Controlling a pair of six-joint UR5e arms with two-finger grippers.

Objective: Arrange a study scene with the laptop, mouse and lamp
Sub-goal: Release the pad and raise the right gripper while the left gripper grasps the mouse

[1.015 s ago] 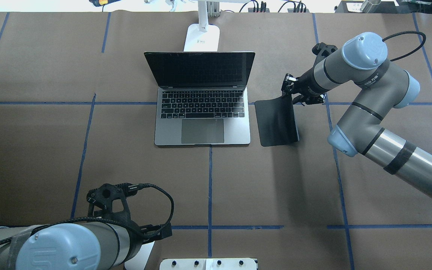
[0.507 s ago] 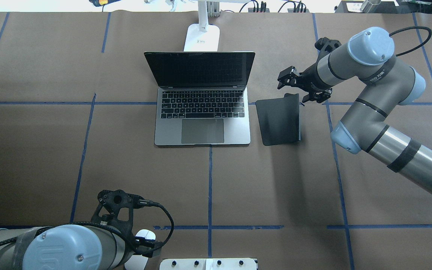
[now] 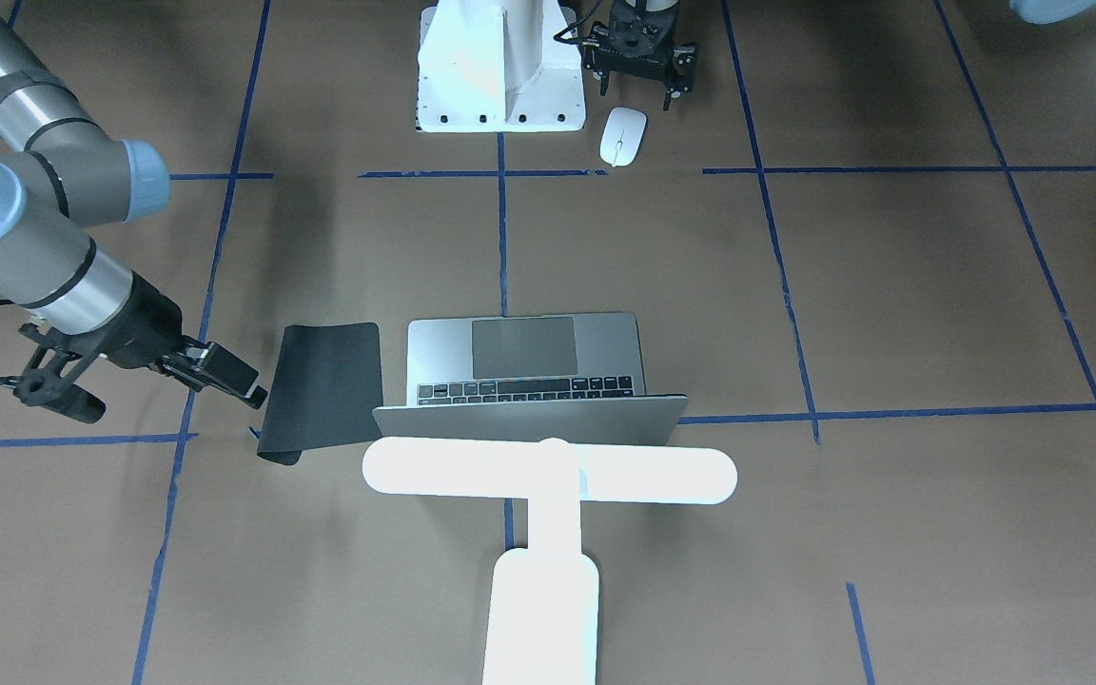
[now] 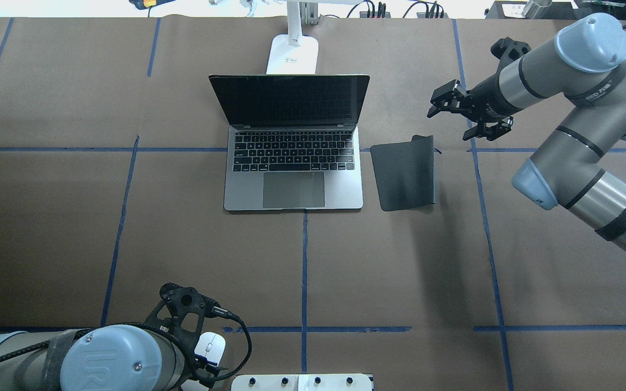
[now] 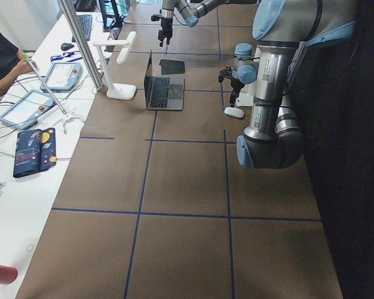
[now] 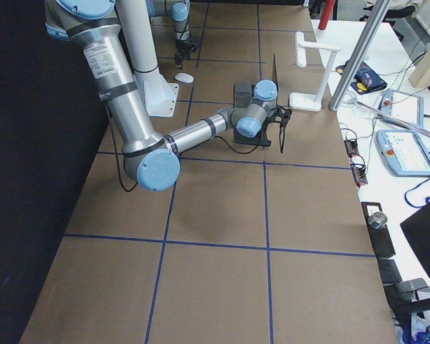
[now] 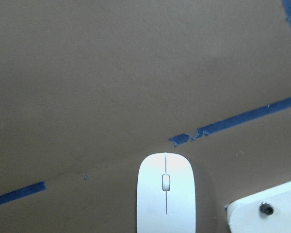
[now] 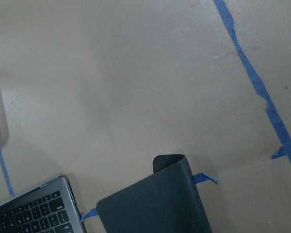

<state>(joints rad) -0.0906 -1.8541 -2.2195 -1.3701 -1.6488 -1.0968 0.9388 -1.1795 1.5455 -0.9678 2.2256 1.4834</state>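
The open silver-grey laptop [image 4: 293, 163] sits mid-table, screen dark. The white lamp [image 3: 548, 471] stands behind it; its base [image 4: 293, 53] shows in the overhead view. The white mouse [image 4: 211, 346] lies near the robot's pedestal and shows at the bottom centre of the left wrist view [image 7: 166, 194]. My left gripper [image 3: 636, 93] is open and empty, in the air by the mouse and apart from it. My right gripper [image 4: 437, 105] is open and empty, in the air beyond the far right corner of the black mat [image 4: 404, 171].
The mat lies right of the laptop with its far corner [image 8: 169, 162] curled up. The white bolted pedestal [image 3: 500, 67] stands beside the mouse. Blue tape lines cross the brown table cover. Tablets and cables lie past the far edge.
My right gripper let go of the mat's corner and moved away to the right and farther back; the mat settled down. My left arm shifted right, uncovering the mouse.
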